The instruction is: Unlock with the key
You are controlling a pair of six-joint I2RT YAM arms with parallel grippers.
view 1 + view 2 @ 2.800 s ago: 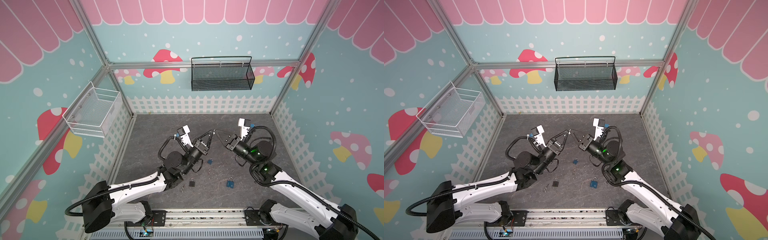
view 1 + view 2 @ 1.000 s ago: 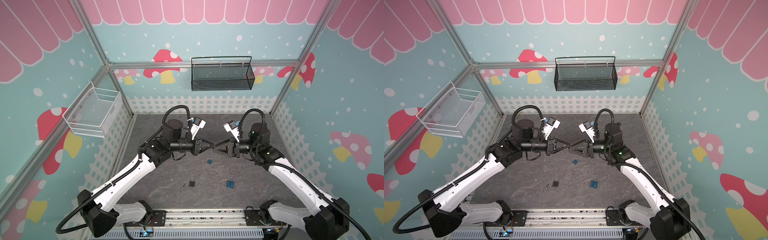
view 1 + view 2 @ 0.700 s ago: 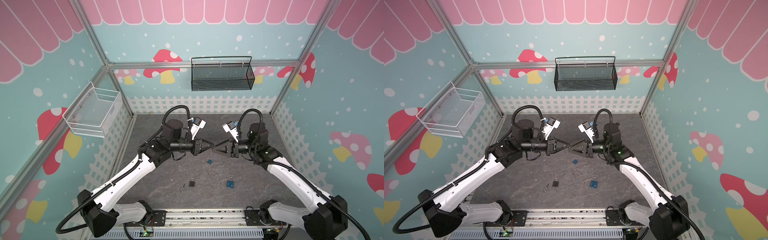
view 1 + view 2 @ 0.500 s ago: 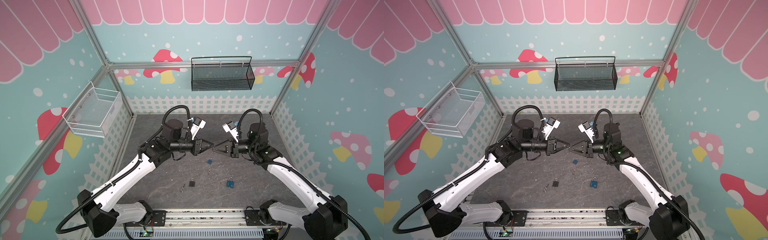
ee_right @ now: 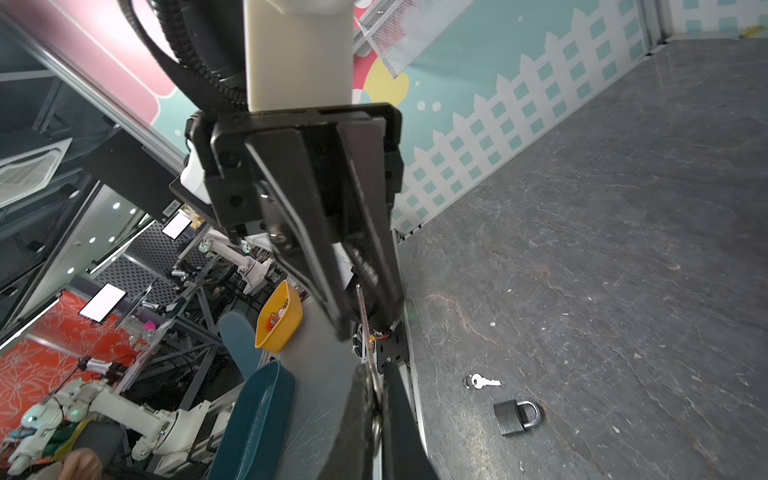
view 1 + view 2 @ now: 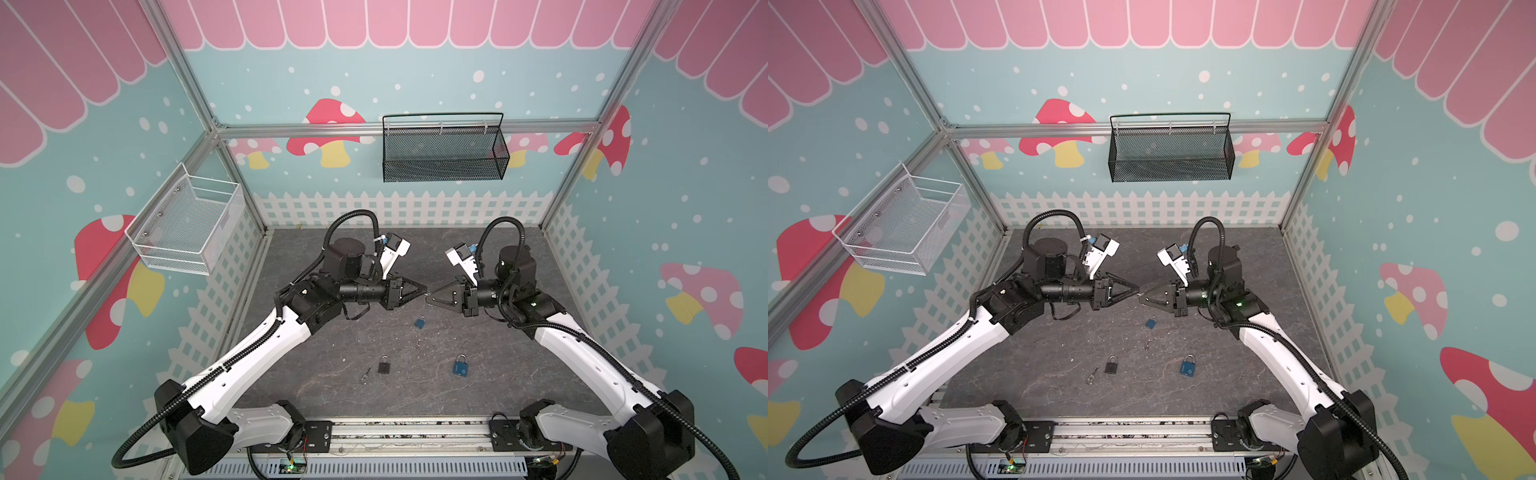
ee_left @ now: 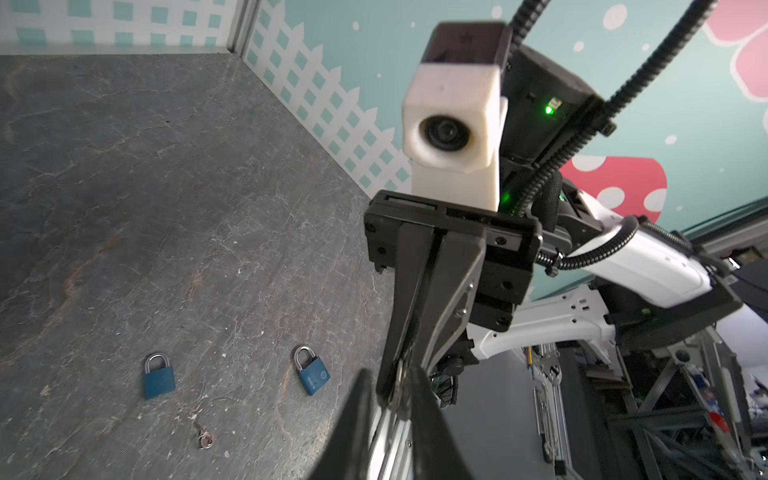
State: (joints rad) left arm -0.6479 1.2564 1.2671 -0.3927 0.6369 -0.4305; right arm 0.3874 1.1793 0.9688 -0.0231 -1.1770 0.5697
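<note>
Left arm [image 6: 257,345] and right arm [image 6: 582,349]: both held aloft, elbows bent, wrists level, facing one another. The end effectors meet tip to tip at mid-workspace in both top views. Left end effector [image 6: 423,287]: fingers [image 7: 357,415] slightly parted. Right end effector [image 6: 429,296]: fingers pinched together on a key [image 5: 360,324], whose blade runs in between the left fingers.

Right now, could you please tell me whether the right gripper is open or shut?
Shut on the key: in the right wrist view the right gripper closes both fingertips on the thin silver blade.
</note>
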